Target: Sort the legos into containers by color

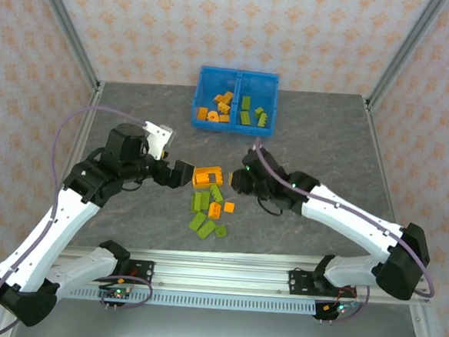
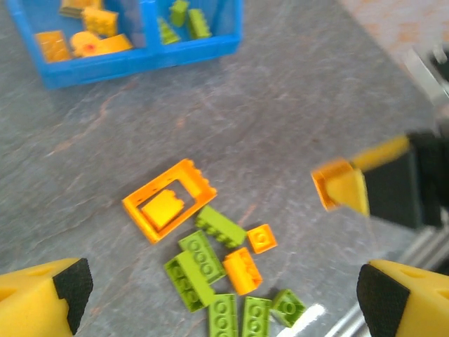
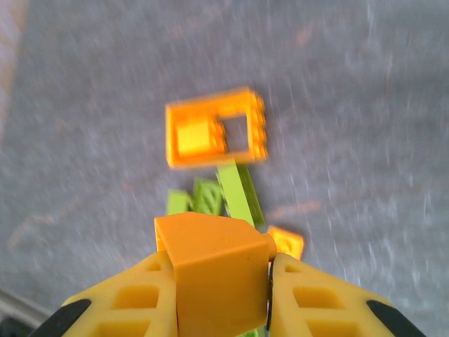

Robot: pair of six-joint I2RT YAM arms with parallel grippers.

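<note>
R gripper (image 3: 223,263) is clamped on a plain orange brick (image 3: 210,242), w/ a pad tight on each side. The brick is up off the table (image 1: 319,136), just right of the hollow orange square piece (image 1: 207,176). In the L wrist view the same brick hangs at the R gripper's tip, clear of the pile.

L gripper (image 2: 224,289) has its jaws wide apart w/ nothing btwn them. It hovers high over the table. In the top view it sits just left of the hollow orange square piece.

That piece lies flat on the grey table, w/ a smaller yellow-orange brick (image 2: 163,209) inside its opening. On its near side lie the loose legos (image 1: 208,214): several lime green, two orange, some touching each other.

At far centre of the table is the blue bin (image 1: 255,78), split by a divider. Its left compartment (image 1: 209,86) holds orange bricks, its right compartment (image 1: 267,90) lime green ones.

Arms reach in from the near edge, L from the left and R from the right. The grippers face each other across the hollow piece.
</note>
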